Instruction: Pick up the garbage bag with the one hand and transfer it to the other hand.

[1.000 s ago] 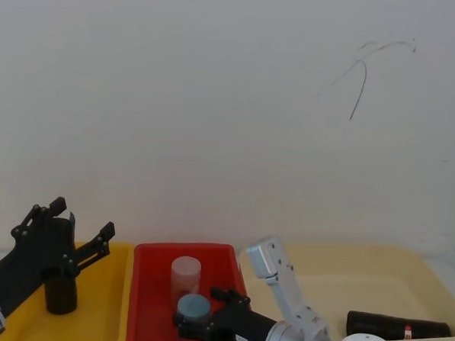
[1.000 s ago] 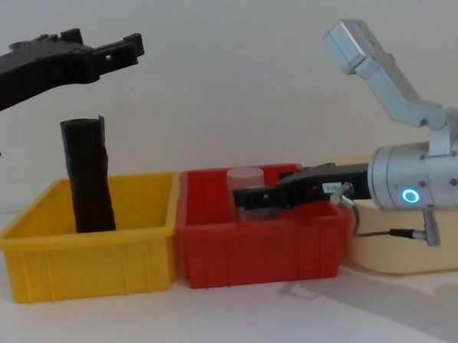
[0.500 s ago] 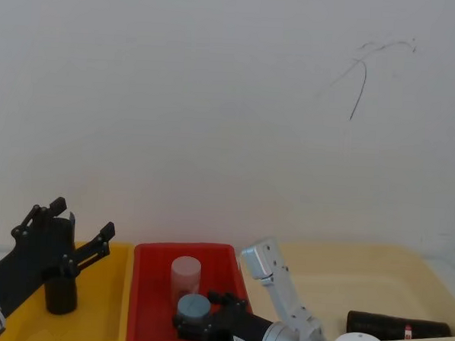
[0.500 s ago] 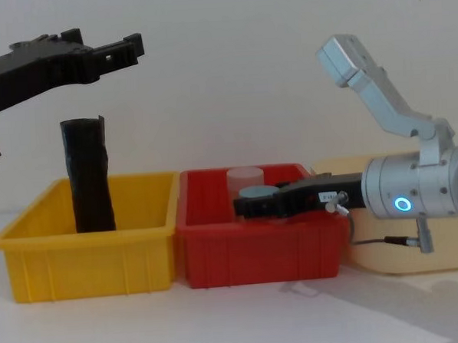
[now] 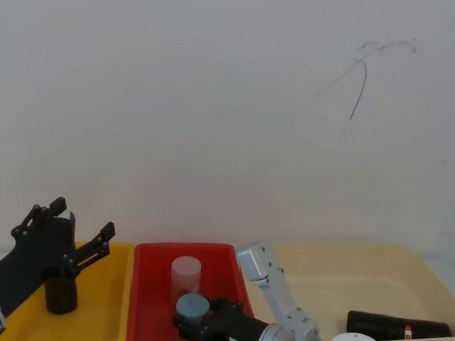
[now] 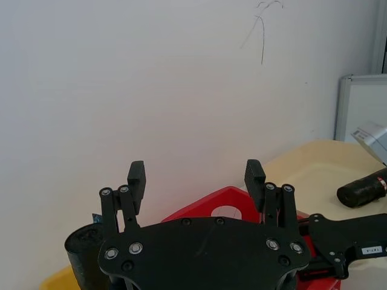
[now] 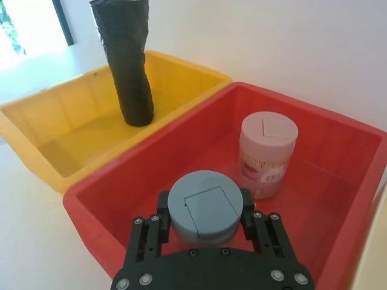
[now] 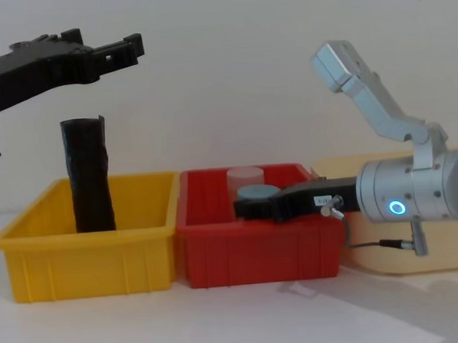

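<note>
Raise the right gripper (image 8: pixel 248 209), jaws clamped on the grey jar (image 7: pixel 204 204), clear of the red bin (image 8: pixel 256 256) wall; the left gripper (image 6: pixel 196 176) jaws stand apart.

Grey-lidded jar (image 7: pixel 204 208) between the right gripper's (image 7: pixel 204 199) fingers, pink jar (image 7: pixel 268 154) just beyond it (both inside the red bin (image 7: pixel 151 140)).

Yellow bin (image 8: pixel 87 256), red bin (image 8: pixel 256 251), black roll (image 8: pixel 89 179), grey-lidded jar (image 7: pixel 204 204), pale pink jar (image 7: pixel 268 154).
</note>
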